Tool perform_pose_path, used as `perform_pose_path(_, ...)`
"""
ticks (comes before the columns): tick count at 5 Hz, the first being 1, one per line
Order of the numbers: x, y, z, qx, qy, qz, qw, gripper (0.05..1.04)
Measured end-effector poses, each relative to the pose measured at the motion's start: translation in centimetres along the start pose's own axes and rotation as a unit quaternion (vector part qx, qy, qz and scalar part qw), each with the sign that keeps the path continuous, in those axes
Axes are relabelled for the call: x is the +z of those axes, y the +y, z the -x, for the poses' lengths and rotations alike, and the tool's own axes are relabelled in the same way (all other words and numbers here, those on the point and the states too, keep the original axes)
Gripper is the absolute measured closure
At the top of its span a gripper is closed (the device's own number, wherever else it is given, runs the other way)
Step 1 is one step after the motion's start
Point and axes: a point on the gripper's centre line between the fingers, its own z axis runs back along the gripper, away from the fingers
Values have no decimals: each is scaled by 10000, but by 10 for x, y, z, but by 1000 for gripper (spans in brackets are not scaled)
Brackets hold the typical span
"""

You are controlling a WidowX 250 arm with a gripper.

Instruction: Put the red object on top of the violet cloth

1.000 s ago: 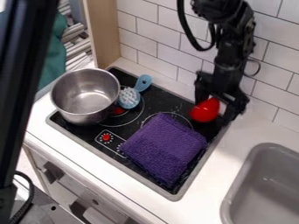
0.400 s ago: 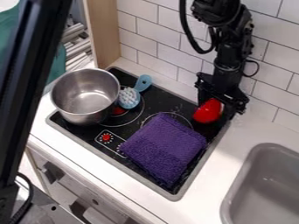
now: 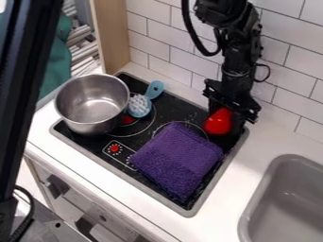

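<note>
My gripper (image 3: pixel 228 122) hangs down at the back right of the stove, shut on the red object (image 3: pixel 218 122), whose right side is partly hidden by the gripper. The red object is low over the black stove top, just behind and to the right of the violet cloth (image 3: pixel 177 159). That cloth lies folded across the front right of the stove, apart from the red object.
A steel pot (image 3: pixel 93 105) stands on the stove's left part, with a blue brush (image 3: pixel 140 105) beside it. The tiled wall (image 3: pixel 170 41) rises close behind. A grey sink (image 3: pixel 287 201) is at the lower right.
The gripper first closed in around the red object, which shifted a little right. Since then, both have moved slightly left, while the cloth has stayed put.
</note>
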Motion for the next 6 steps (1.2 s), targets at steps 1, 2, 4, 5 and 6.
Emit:
perform_pose_path(1, 9, -7, -7, -329, -232, -91, 9991, 549)
perform_pose_path(2, 47, -18, -12, -519, -821, -264, 9949, 550)
perform_pose_path(4, 63, -29, 76, 289, -411, -309, 9983, 559)
perform_pose_path(5, 53, -26, 102, 599, -171, -182, 9979, 559)
perform_pose_path(6, 49, -22, 106, 734, -88, -124, 9972, 559)
